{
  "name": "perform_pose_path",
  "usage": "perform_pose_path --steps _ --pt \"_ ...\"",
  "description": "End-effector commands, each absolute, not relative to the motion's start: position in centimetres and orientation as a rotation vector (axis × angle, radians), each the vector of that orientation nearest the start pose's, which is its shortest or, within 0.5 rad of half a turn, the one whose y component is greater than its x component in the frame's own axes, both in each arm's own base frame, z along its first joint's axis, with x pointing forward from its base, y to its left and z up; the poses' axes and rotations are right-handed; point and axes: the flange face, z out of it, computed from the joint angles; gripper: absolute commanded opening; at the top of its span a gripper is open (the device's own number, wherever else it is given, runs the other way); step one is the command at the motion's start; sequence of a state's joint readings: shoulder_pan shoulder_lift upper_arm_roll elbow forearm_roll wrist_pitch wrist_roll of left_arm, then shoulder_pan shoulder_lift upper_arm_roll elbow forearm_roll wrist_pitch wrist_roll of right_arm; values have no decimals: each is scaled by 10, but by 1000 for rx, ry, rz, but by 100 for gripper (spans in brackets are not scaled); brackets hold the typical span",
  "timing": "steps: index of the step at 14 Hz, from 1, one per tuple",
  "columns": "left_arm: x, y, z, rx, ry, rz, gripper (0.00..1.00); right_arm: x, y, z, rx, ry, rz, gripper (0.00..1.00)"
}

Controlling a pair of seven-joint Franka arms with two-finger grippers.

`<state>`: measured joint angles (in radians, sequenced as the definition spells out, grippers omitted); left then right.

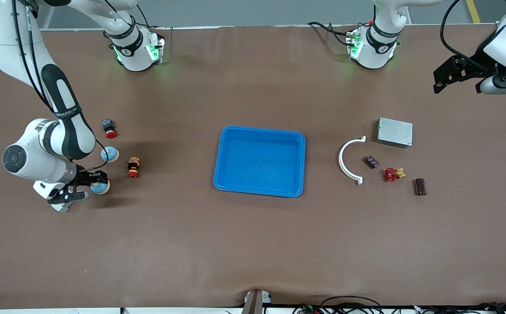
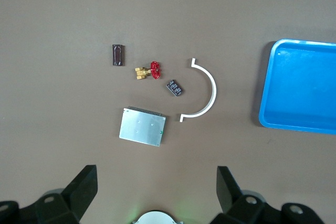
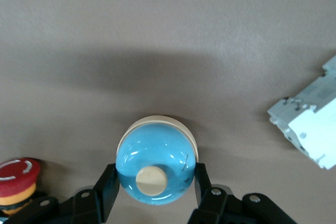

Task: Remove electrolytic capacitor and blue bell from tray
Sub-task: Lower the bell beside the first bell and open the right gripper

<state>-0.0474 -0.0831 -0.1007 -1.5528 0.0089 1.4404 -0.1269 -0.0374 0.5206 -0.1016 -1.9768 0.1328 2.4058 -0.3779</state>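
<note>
Right gripper (image 3: 152, 192) clamped on blue bell (image 3: 156, 163), out of the tray (image 1: 259, 161), toward the right arm's end.
Smooth dome probably slippery, so hold across its middle; left gripper (image 2: 155, 187) waits, apart.

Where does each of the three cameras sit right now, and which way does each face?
Front view: high across the table, facing both bases; shows the empty blue tray and both arms.
Left wrist view: looks down past the open left gripper at the grey metal box; shares the tray with the front view.
Right wrist view: looks down at the right gripper shut on the blue bell, also seen in front.
</note>
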Motion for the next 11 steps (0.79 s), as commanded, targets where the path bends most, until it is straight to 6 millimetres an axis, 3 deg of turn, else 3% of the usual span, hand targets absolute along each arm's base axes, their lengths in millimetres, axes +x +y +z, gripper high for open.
perform_pose_path --steps 1,8,9,10,11 --pt "500 -74 671 -3135 51 29 100 582 -87 201 -3057 -232 99 0" --pt "500 -75 673 -3136 53 24 100 576 -90 192 -3066 -219 83 0" --pt "500 -75 673 -3136 56 24 100 576 -91 192 -3066 -216 82 7" --pt "500 -75 673 -3136 53 24 100 576 -95 192 -3067 -207 82 57" --pt "500 -75 673 -3136 56 22 100 575 -96 192 -3067 -200 82 100"
